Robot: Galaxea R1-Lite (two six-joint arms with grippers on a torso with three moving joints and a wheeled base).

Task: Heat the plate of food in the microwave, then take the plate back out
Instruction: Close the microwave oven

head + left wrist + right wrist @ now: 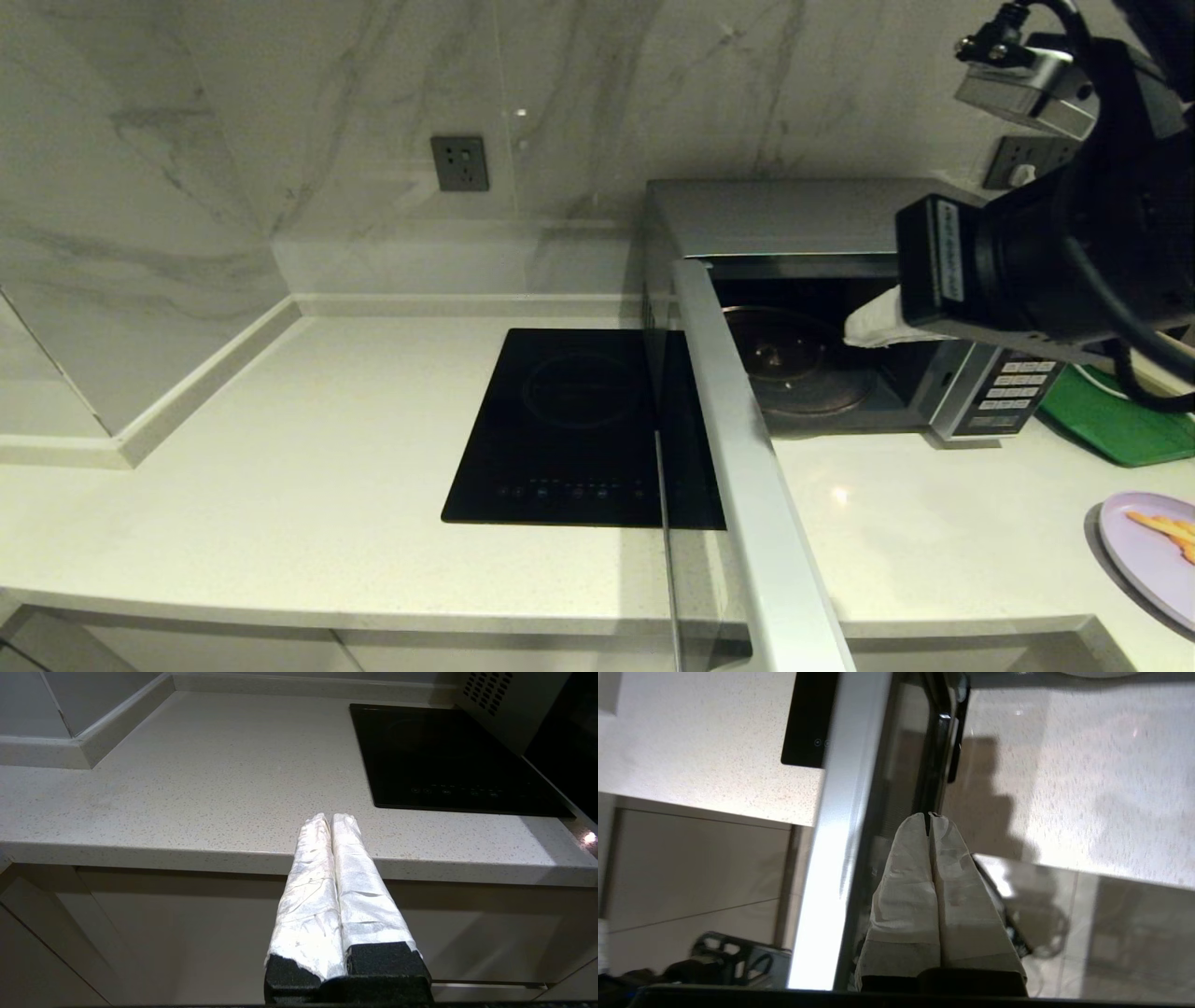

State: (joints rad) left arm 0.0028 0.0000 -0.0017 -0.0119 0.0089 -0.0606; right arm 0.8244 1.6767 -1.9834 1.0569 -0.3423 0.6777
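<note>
The microwave (775,215) stands at the back right of the counter. Its door (747,467) is swung wide open toward me. Inside, only the glass turntable (794,364) shows. The lavender plate of food (1153,551), with orange fries on it, lies on the counter at the front right edge of the head view. My right gripper (854,334) hangs shut and holds nothing, in front of the oven's opening, high above the counter. In the right wrist view this gripper (930,815) points down beside the door's edge (840,812). My left gripper (331,817) is shut and parked low, before the counter's front edge.
A black induction hob (569,429) is set into the counter left of the open door. A green tray (1120,420) lies right of the microwave's button panel (1013,387). Marble walls close the back and the left corner.
</note>
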